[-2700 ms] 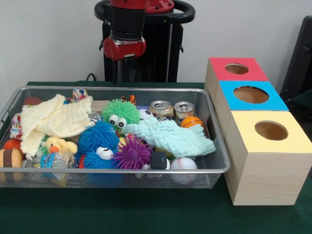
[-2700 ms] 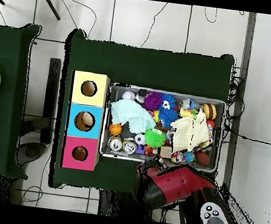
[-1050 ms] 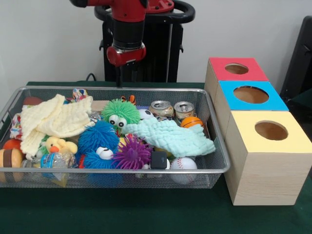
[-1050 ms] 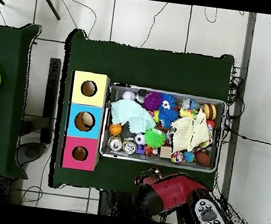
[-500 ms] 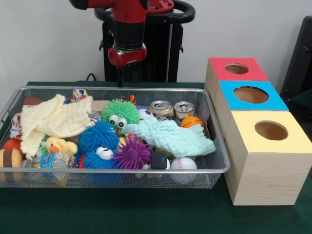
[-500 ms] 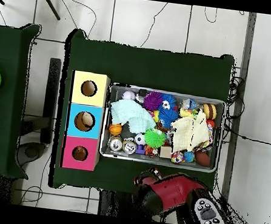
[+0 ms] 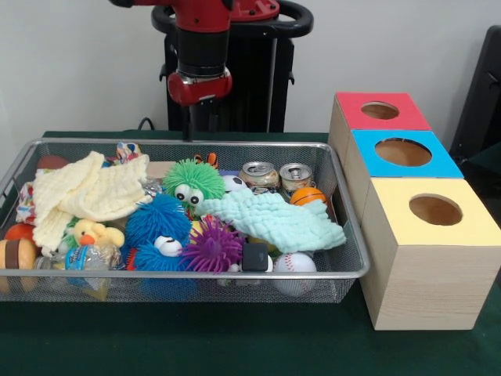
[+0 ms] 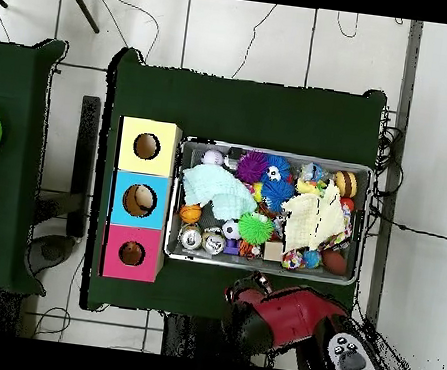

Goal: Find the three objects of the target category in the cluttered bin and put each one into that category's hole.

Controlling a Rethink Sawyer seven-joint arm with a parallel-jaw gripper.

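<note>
The silver wire-mesh bin [image 7: 196,143] fills the left of the table and also shows in the overhead view [image 8: 272,151]. An orange-and-black striped tiger [image 7: 208,159] peeks out behind a green fuzzy ball at the bin's far side. A yellow duck [image 7: 92,233] with an orange beak lies at the near left, beside a cream cloth. The red-faced box with its round hole [image 7: 380,110] stands farthest back on the right and shows in the overhead view [image 8: 131,253]. My gripper [image 7: 199,125] hangs just behind the bin's far rim, above the tiger, dark against the black pedestal.
Blue-faced [image 7: 403,152] and yellow-faced [image 7: 435,210] boxes stand in front of the red one. The bin holds fuzzy balls, a mint cloth [image 7: 274,218], a cream cloth [image 7: 86,192], two cans [image 7: 276,174], small sports balls and toy food.
The arm has shifted a little back toward the robot's base and its wrist has turned slightly. Nothing in the bin has moved.
</note>
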